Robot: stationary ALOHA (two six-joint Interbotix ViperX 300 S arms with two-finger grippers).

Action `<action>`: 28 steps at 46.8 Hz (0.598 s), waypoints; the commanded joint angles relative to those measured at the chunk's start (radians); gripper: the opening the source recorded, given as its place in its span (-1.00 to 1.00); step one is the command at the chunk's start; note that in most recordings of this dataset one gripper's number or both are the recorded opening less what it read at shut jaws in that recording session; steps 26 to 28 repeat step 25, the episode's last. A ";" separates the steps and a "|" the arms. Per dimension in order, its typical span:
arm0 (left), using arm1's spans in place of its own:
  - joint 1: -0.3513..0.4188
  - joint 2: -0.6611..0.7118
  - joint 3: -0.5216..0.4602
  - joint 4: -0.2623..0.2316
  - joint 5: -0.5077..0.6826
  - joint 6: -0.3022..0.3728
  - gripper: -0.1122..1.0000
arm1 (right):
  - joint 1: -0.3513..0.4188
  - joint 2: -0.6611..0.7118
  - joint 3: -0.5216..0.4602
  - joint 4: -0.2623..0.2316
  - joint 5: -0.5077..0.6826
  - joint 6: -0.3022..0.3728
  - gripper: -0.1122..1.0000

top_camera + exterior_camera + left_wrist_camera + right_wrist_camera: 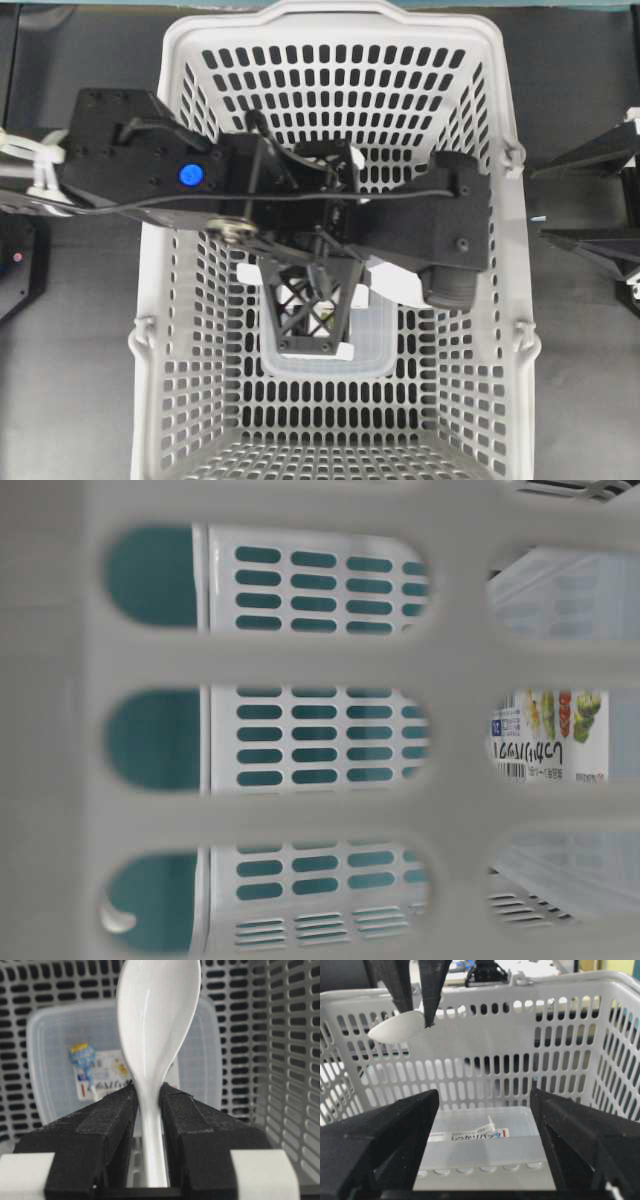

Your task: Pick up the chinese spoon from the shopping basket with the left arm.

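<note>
While left pincer (150,1110) clamps chinese spoon (156,1025) above shopping basket (505,240) floor, apparently below rim; right pincer (485,1125) wide.

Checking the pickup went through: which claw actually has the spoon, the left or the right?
The left claw, shut on the white spoon's handle above the basket floor. The right claw stands open and empty.

1 white chinese spoon (156,1035), 1 grey shopping basket (505,260), 1 clear plastic container (50,1060) w/ label, 2 black robot arms: left arm (150,160), right arm (590,200).
</note>
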 commanded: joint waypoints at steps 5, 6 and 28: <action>-0.006 -0.044 0.012 0.003 -0.044 -0.006 -0.52 | -0.002 0.005 -0.008 0.003 -0.009 0.002 0.48; -0.006 -0.046 0.014 0.003 -0.049 -0.006 -0.52 | -0.002 0.005 -0.008 0.005 -0.009 0.002 0.48; -0.006 -0.046 0.037 0.003 -0.057 -0.003 -0.52 | -0.002 0.005 -0.006 0.003 -0.011 0.003 0.48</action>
